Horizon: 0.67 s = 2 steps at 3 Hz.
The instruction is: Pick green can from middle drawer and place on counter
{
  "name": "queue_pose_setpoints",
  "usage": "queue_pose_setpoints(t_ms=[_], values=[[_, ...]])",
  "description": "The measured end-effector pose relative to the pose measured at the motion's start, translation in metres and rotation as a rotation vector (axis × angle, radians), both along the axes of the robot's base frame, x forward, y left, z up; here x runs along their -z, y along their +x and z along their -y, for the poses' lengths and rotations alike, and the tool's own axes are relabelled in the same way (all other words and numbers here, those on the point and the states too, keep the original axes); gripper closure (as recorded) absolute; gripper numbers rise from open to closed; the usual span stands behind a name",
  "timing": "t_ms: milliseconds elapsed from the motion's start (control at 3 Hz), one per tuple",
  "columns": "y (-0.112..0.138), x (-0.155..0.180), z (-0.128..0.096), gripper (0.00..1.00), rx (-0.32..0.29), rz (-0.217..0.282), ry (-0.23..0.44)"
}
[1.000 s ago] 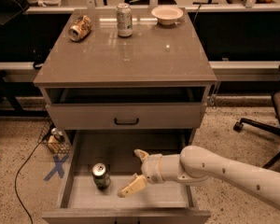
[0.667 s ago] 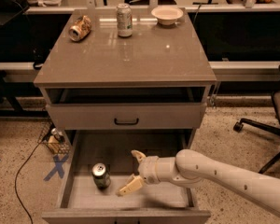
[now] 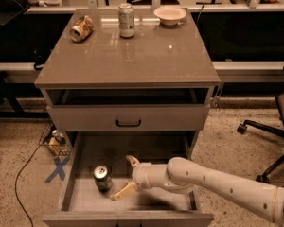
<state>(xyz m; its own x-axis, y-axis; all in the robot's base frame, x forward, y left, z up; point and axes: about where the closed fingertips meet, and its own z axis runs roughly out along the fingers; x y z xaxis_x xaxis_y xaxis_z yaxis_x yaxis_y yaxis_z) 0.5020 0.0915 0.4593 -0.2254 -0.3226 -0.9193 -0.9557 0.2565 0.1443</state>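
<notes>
The green can [image 3: 102,178] stands upright on the pale floor of the open middle drawer [image 3: 75,174], near its left wall. My gripper [image 3: 128,178] is inside the drawer just right of the can, fingers spread open and empty, one fingertip [image 3: 132,161] at the back and one [image 3: 118,196] at the front. My white arm reaches in from the lower right. The counter [image 3: 132,56] is the glossy grey-brown top of the cabinet above.
On the counter stand a pale silver-white can [image 3: 126,20], a dented orange-tan can [image 3: 81,28] lying on its side, and a white bowl [image 3: 170,14]. A shallower drawer with a black handle [image 3: 128,123] sits above. An office chair [image 3: 274,126] is at the right.
My gripper and arm have moved left inside the drawer, closer to the green can. The can has not moved.
</notes>
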Motion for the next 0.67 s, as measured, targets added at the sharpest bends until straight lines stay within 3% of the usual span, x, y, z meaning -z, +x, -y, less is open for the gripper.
queue_pose_setpoints(t_ms=[667], values=[[0.007, 0.029, -0.034, 0.0, 0.02, 0.035, 0.021]])
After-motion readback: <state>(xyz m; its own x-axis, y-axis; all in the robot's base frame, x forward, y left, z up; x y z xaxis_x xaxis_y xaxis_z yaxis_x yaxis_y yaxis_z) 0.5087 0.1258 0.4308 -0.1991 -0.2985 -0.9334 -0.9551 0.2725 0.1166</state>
